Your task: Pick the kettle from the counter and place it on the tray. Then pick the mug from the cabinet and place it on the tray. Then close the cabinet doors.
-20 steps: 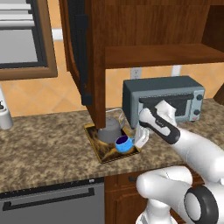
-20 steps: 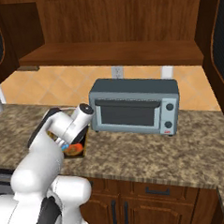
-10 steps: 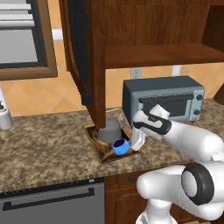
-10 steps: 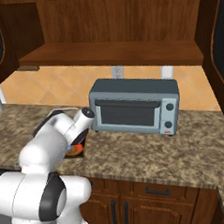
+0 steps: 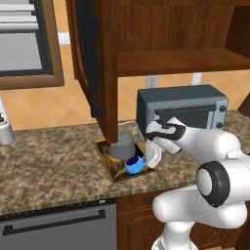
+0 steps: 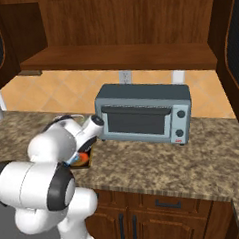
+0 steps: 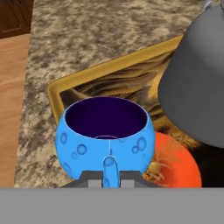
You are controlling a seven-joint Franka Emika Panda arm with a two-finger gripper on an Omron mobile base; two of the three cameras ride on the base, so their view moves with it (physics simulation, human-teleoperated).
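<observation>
The blue mug [image 7: 105, 135] is at the front of the dark swirl-patterned tray [image 7: 109, 65], next to its orange-red spot. My gripper [image 7: 109, 178] is shut on the mug's small handle. Whether the mug rests on the tray or hangs just above it, I cannot tell. The grey kettle [image 7: 197, 83] stands on the tray right behind the mug. In the left base view the mug [image 5: 133, 164] sits in front of the kettle [image 5: 122, 144] on the tray [image 5: 101, 152], and my gripper [image 5: 146, 160] reaches it from the right. The cabinet [image 5: 161, 29] hangs above with its left door [image 5: 93, 58] swung open.
A grey toaster oven [image 5: 183, 105] stands on the granite counter [image 5: 49, 166] just right of the tray, close behind my arm. A white container [image 5: 5, 129] is at the far left. The right cabinet door [image 6: 232, 44] also stands open. A dishwasher front [image 5: 53, 224] is below the counter.
My hand with the mug has come a little down and to the left, closer to the kettle. The kettle and tray have not moved.
</observation>
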